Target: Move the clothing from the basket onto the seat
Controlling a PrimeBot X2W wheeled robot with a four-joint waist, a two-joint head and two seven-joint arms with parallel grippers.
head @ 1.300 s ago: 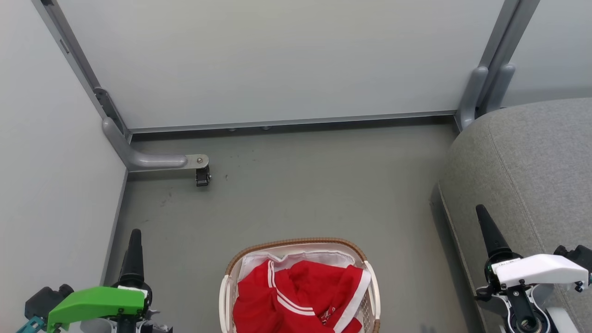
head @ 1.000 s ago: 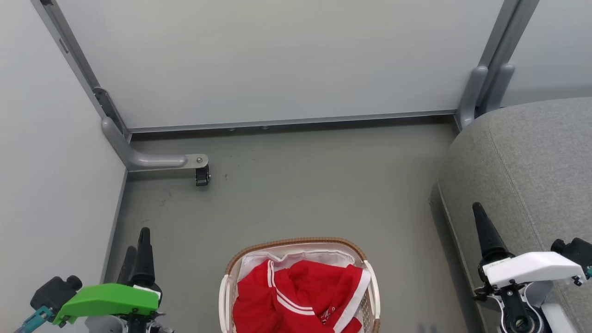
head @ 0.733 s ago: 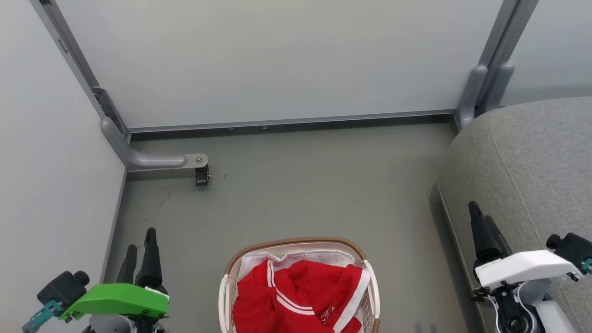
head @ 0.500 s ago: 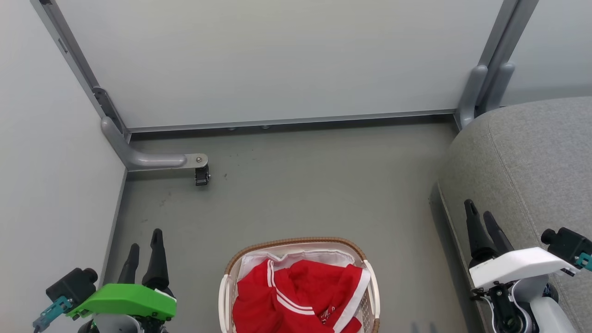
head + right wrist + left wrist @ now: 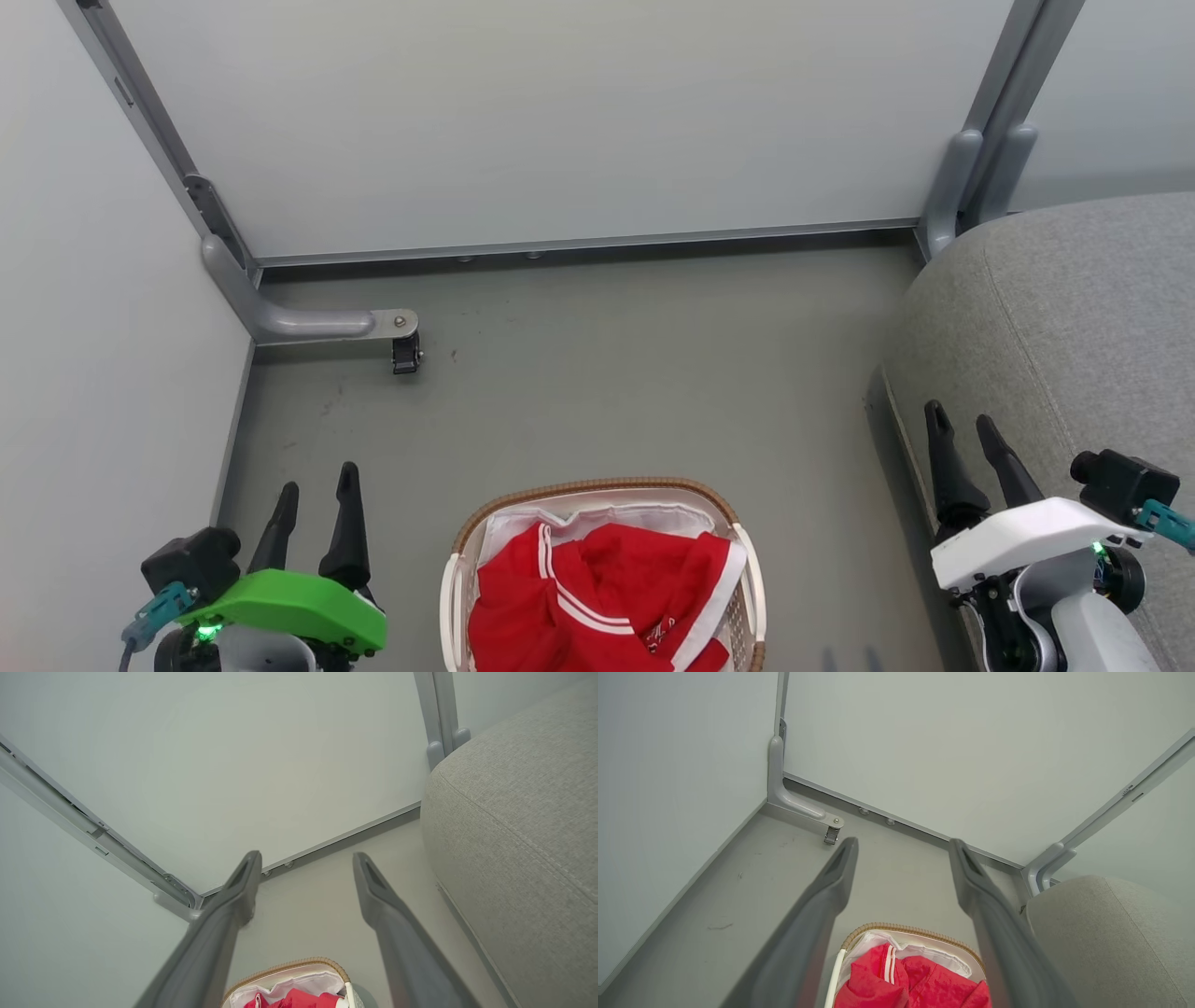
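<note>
- A smooth, dull grey-green floor (image 5: 607, 373) with faint scuffs lies ahead of me. It is boxed in by flat pale wall panels (image 5: 560, 121) set in grey metal framing (image 5: 579, 245).
- A rounded metal foot (image 5: 299, 324) juts from the left corner post, with a small black caster (image 5: 406, 353) under its tip.
- The basket (image 5: 597, 488) stands on the floor between my arms. It is oval, of white perforated plastic, with a brown woven rim. Its near part is cut off by the bottom edge of my head view.
- The clothing (image 5: 597, 597) lies crumpled inside the basket. It is bright red, slightly glossy fabric with thin white stripes and white trim bands. Its small white print is too tiny to read, and its lower folds are cut off.
- A white liner sheet (image 5: 607, 516) shows along the basket's far inner wall, behind the red cloth.
- The seat (image 5: 1055, 327) rises on my right, with a strip of floor between it and the basket. It has a coarse grey weave, a rounded edge and a stitched seam, and it runs out of frame.
- My left gripper (image 5: 318, 476) has its two long, dark, tapering fingers spread wide and holds nothing. It is over the floor left of the basket, with a green cover (image 5: 289, 607) behind the fingers.
- My right gripper (image 5: 959, 414) is likewise wide apart and empty, under a white cover (image 5: 1027, 537). It is just beside the seat's edge, and my wrist view shows it clear of the fabric.
</note>
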